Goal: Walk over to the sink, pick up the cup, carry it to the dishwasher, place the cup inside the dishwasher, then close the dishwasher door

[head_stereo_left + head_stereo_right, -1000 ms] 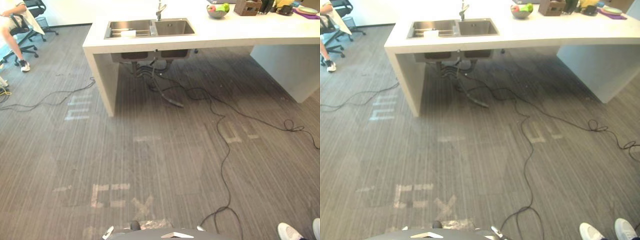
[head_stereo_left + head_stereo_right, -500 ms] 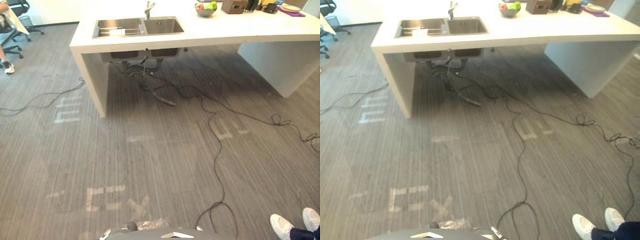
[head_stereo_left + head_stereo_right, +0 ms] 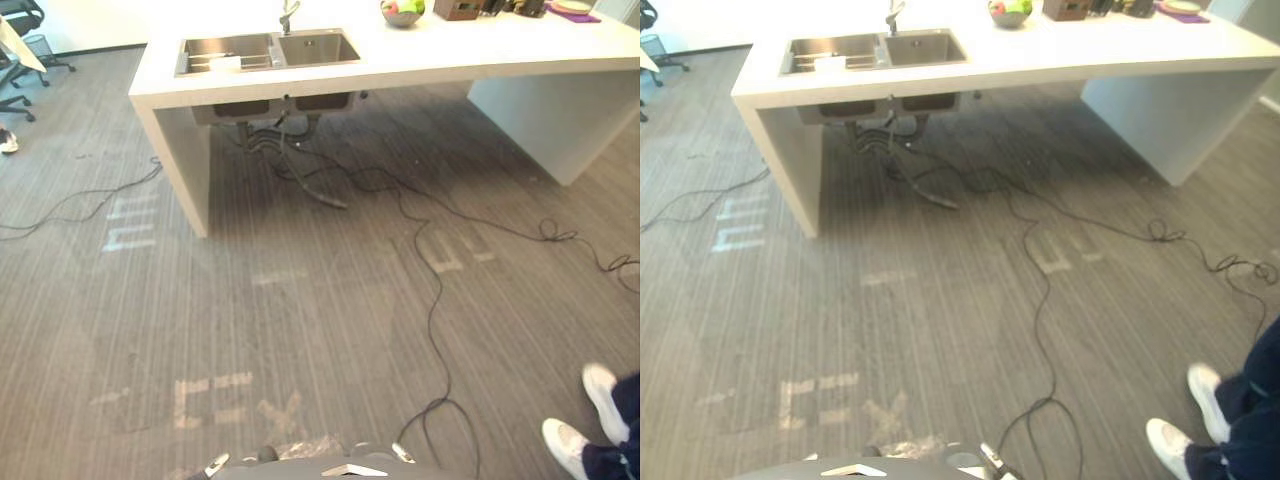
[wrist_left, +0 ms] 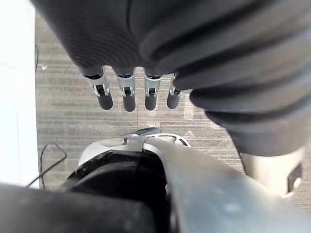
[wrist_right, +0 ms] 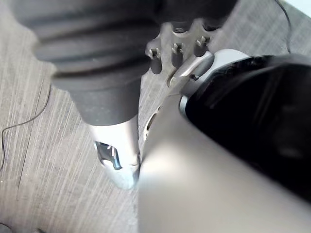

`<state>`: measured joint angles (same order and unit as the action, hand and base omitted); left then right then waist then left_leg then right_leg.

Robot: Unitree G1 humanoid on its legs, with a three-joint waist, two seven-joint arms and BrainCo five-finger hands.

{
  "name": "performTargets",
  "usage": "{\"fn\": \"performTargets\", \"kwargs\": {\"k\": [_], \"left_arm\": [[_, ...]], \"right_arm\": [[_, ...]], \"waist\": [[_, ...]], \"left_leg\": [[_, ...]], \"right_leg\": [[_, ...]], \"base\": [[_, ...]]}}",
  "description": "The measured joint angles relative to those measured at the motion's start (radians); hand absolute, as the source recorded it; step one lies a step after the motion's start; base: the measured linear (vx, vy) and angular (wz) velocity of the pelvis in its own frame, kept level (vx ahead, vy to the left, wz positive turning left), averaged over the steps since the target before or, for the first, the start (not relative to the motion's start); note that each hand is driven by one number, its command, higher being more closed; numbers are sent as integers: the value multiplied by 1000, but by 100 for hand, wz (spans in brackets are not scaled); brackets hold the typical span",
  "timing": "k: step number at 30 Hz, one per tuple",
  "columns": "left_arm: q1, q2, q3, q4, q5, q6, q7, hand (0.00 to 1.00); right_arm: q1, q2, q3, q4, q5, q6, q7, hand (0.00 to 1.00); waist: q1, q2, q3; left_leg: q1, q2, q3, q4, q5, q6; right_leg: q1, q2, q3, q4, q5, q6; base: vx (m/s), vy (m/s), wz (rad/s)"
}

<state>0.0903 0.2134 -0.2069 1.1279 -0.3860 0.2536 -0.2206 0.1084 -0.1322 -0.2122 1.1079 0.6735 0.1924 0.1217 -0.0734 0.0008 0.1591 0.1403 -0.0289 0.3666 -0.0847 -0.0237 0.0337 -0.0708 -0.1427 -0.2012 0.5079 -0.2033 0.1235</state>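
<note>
Carpet (image 3: pixel 300 300), grey and ribbed, spreads across most of the room, with pale tape marks (image 3: pixel 130 222) stuck to it here and there. At the far side stands a long white counter (image 3: pixel 450 55), open underneath. A steel double sink (image 3: pixel 318 48) is set into the counter's left end, and a faucet (image 3: pixel 288 14) rises behind the divide between the two basins.

Off to the robot's right a person stands on the carpet; I can see a dark trouser leg (image 3: pixel 1250 400) and white shoes (image 3: pixel 600 385). A black office chair (image 3: pixel 20 12) sits in the far left corner.

The left hand (image 4: pixel 129 94) hangs over the carpet with its fingers straight and relaxed, holding nothing. The right hand (image 5: pixel 176 51) hangs the same way, loose and empty.

Further along the counter are a bowl (image 3: pixel 402 12) of green and red fruit, a brown box (image 3: pixel 455 10) and a purple mat (image 3: pixel 1183 12).

A small white thing (image 3: pixel 225 62) lies in the sink's left basin. It is too small for me to tell whether it is the cup.
</note>
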Motion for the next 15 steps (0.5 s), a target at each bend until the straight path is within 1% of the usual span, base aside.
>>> {"fn": "performTargets", "kwargs": {"k": [1,2,3,4,5,6,7,8,9,10,11,12,13,14,15], "left_arm": [[-4,8,-15,0,-17,3,5,0],[-5,16,-18,0,-47,6,14,0],[-9,21,-22,-1,-56,6,23,0],[-16,23,-25,-1,-64,6,45,0],[-20,23,-24,-1,-64,7,57,0],[-22,24,-23,1,-64,8,67,0],[-26,22,-19,1,-64,8,71,0],[-28,22,-8,0,-63,7,65,0],[-29,22,3,1,-56,7,55,0],[-28,22,6,1,-51,7,51,0],[-27,29,10,1,-38,7,40,0],[-26,32,12,1,-25,7,43,0],[-23,31,13,1,-21,8,45,0],[-8,30,37,-1,-20,10,52,0],[-4,14,60,-2,-23,9,75,0]], "right_arm": [[-7,1,-8,-3,32,-1,1,0],[-13,8,-10,-4,38,-6,2,0],[-14,11,-10,-4,38,-15,2,0],[-12,13,-16,0,40,-18,1,0],[-10,18,-25,5,53,-18,-1,0],[-6,23,-26,7,71,-18,-1,0],[6,33,-28,6,98,-20,0,0],[12,43,-28,7,120,-23,2,0],[16,45,-25,8,124,-27,1,0],[17,46,-23,7,124,-31,2,0],[31,52,-18,8,124,-40,1,0],[40,59,-18,8,125,-41,-1,0],[43,64,-18,7,125,-40,-1,0],[55,65,-19,5,123,-37,-4,0],[66,65,-25,0,123,-37,-10,0]], "waist": [[-9,1,7],[-16,0,27],[-17,-10,40],[-18,-1,58],[-16,-4,62],[-18,-5,66],[-19,-2,79],[-17,-4,87],[-17,-8,93],[-18,-10,93],[-21,-23,93],[-22,-31,98],[-22,-34,98],[-23,-50,92],[-23,-45,92]], "left_leg": [[10,-7,5,5,2,4],[45,-12,0,6,6,22],[62,-14,-4,7,4,26],[83,-13,-18,7,-5,30],[94,-6,-35,12,-22,33],[94,1,-44,29,-34,32],[94,20,-65,61,-62,26],[98,34,-77,84,-85,16],[105,41,-91,83,-104,-3],[107,41,-95,83,-107,-7],[113,33,-111,83,-119,-19],[127,26,-124,82,-131,-34],[136,25,-125,82,-140,-42],[167,17,-128,90,-175,-65],[178,35,-131,125,-214,-74]], "right_leg": [[-70,-41,-33,155,28,-42],[-114,-80,-56,274,55,-60],[-126,-99,-68,323,40,-54],[-145,-116,-91,365,0,-44],[-161,-114,-100,335,-28,-32],[-164,-111,-110,299,-34,-27],[-166,-97,-134,181,-23,-25],[-173,-80,-143,14,33,-26],[-171,-60,-138,-200,134,-18],[-168,-58,-138,-254,161,-8],[-170,-64,-133,-404,229,12],[-190,-82,-125,-410,238,5],[-196,-87,-117,-398,241,0],[-190,-95,-107,-347,220,-22],[-207,-81,-82,-284,268,-55]], "base": [[52,80,-6],[106,60,1],[144,36,14],[163,20,25],[146,12,32],[196,-53,42],[170,-76,47],[223,-108,48],[157,-76,33],[221,-114,42],[326,-206,49],[369,-240,49],[444,-309,34],[425,-294,13],[345,-238,7]]}}
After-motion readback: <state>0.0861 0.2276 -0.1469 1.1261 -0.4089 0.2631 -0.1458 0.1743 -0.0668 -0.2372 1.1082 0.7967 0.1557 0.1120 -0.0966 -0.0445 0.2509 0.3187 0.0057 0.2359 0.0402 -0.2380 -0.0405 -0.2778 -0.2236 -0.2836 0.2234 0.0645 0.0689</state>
